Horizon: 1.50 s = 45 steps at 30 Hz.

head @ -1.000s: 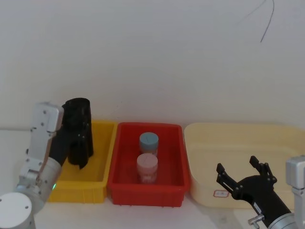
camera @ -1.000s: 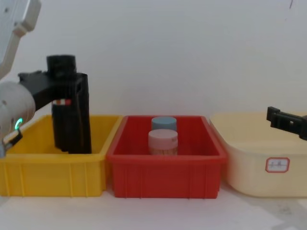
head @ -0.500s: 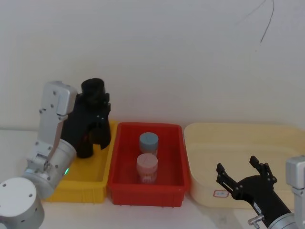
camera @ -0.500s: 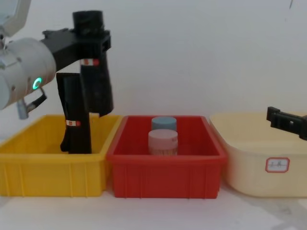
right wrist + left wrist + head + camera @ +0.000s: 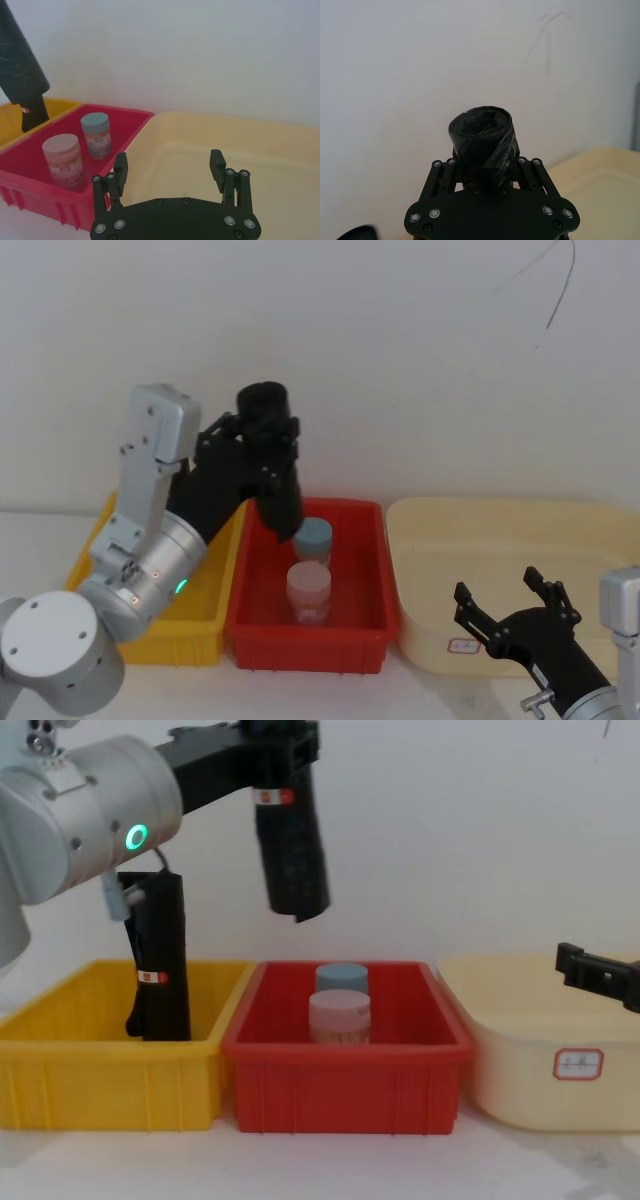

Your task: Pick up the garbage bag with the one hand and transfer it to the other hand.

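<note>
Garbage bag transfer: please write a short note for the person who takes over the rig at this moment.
Left gripper: jaws shut on the garbage bag, held tilted in the air above the red bin.
Right gripper: jaws open, holding nothing, low over the cream tub.
A second roll stands in the yellow bin.
Done: pick-up. Left: bring the grippers together, right one grasps the bag, left one releases.

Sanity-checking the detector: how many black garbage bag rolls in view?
2. One garbage bag is shut in the left tool, held above the red bin; a second roll stands in the yellow bin. Right tool open, idle by the cream tub. More could hide behind the arm.
</note>
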Tool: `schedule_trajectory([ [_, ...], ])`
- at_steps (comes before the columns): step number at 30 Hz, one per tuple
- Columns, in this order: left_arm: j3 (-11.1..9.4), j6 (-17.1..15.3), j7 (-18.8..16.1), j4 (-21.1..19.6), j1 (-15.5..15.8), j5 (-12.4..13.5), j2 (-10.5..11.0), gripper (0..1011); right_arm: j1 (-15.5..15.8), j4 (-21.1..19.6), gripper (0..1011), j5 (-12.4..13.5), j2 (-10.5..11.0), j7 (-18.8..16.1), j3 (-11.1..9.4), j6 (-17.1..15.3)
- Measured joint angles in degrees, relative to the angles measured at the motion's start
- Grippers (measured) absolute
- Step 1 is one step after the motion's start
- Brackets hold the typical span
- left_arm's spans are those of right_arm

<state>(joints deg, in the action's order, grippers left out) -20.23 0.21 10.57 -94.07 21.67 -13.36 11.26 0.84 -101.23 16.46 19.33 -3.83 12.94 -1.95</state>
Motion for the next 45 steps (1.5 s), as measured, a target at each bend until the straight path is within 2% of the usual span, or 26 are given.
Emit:
schedule_trajectory([
  [15,-3.96,-1.5,8.08,0.01,2.53,-5.42,-2.33,485,0.0,0.0,1001,0.0,0.0,0.0,0.0,0.0],
  [20,-4.97,-2.0,9.53,0.6,3.08,-6.66,-2.93,485,0.0,0.0,1001,0.0,0.0,0.0,0.0,0.0],
  [28,-6.02,-2.99,9.38,0.97,2.88,-7.43,-3.4,485,0.0,0.0,1001,0.0,0.0,0.0,0.0,0.0],
  [45,-6.07,-4.13,7.51,0.73,1.57,-7.98,-2.68,485,-0.02,-0.29,1001,-0.07,0.43,-0.88,0.08,0.11],
])
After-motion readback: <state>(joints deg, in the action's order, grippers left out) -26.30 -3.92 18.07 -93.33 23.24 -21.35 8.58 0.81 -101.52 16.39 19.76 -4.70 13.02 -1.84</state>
